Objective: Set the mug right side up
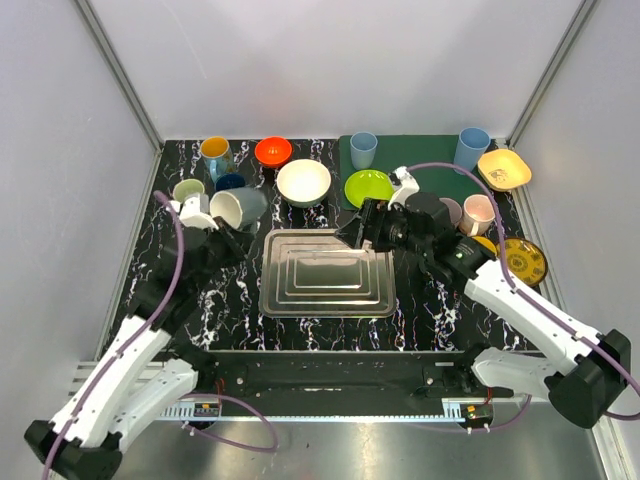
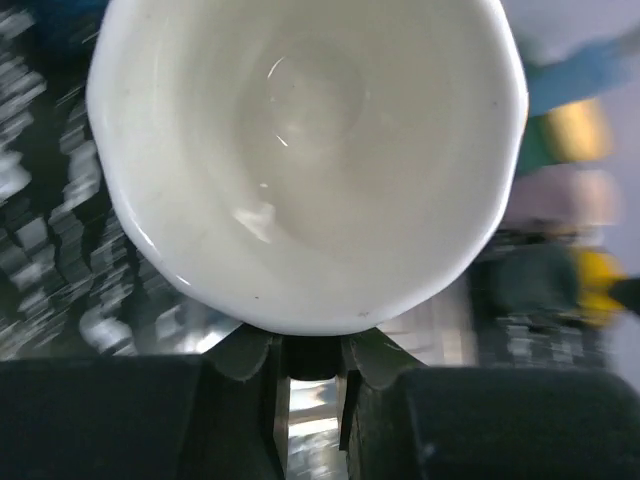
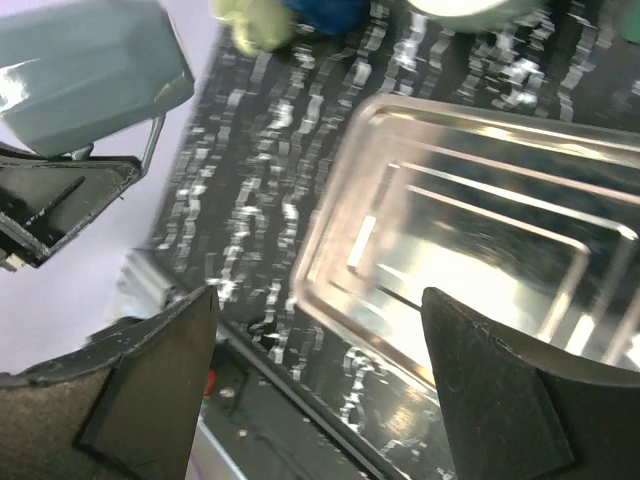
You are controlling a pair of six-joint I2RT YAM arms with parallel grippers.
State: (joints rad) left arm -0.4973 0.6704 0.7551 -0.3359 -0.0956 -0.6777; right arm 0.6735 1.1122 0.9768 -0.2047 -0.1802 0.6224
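Grey mug in left gripper.

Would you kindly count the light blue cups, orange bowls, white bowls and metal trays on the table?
light blue cups: 2
orange bowls: 1
white bowls: 1
metal trays: 1
Total: 5
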